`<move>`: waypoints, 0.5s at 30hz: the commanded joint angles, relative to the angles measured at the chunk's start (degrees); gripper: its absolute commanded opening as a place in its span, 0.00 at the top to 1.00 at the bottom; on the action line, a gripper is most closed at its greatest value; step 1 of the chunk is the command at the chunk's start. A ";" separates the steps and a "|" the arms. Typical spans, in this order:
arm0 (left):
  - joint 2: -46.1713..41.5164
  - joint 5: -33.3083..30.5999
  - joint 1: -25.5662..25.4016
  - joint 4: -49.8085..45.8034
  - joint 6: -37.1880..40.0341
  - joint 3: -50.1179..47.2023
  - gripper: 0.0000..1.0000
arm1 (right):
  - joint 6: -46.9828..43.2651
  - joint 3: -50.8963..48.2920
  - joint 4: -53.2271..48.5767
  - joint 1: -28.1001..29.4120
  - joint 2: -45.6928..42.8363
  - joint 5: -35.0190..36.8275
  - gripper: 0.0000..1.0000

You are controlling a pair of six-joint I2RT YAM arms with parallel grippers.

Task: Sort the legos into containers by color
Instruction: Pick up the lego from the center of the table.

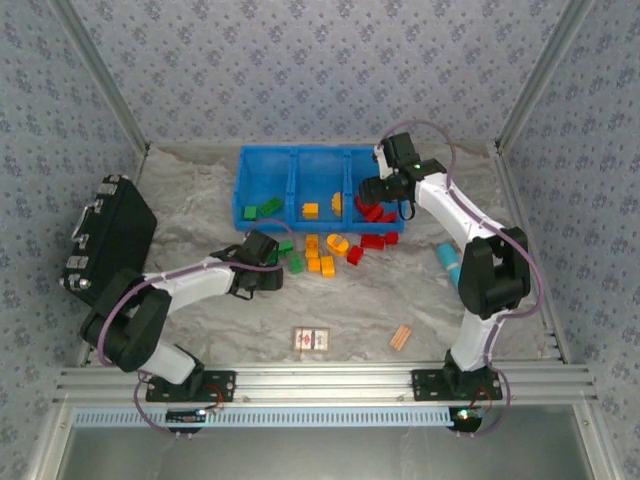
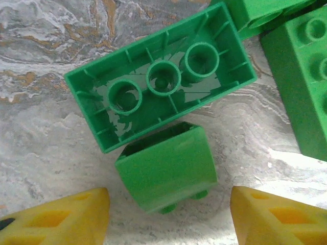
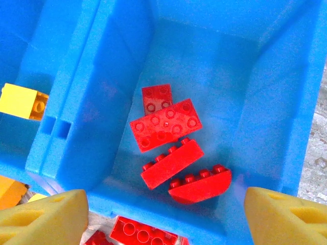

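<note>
1. Your left gripper (image 2: 171, 217) sits spread around a small green brick (image 2: 166, 173) on the table (image 2: 41, 153) (no contact), just beside a bigger upturned green brick (image 2: 163, 79).
2. Your right gripper (image 3: 166, 222) hangs spread wide over the blue tray's (image 3: 102, 127) right bin, four red bricks (image 3: 166, 125) inside.

Papered walls (image 1: 300, 70) close in a marbled table (image 1: 200, 215) under soft, even light.

The back, left and right walls all carry the same pale grey-blue paper with a small repeating floral print. Slim metal posts (image 1: 100, 75) run down the two rear corners to the table's far edge. The table top is a grey-white marbled sheet, and close up its veins show rust-brown. Along its near edge lie ribbed aluminium rails (image 1: 330, 385), then a perforated strip (image 1: 330, 415) and a plain grey panel (image 1: 320, 455). Shadows are faint.
</note>
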 commanded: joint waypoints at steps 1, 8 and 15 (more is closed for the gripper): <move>1.45 -1.71 -0.24 2.29 -0.56 0.23 0.40 | -1.46 -2.87 0.54 0.14 -2.56 -0.78 0.19; 3.36 -2.58 -0.25 2.87 0.24 1.10 0.53 | -1.72 -11.21 2.50 2.43 -7.51 -0.30 0.20; 1.16 -0.51 -0.51 -0.45 2.10 2.16 0.62 | 1.70 -19.62 5.87 6.18 -12.53 -1.69 0.21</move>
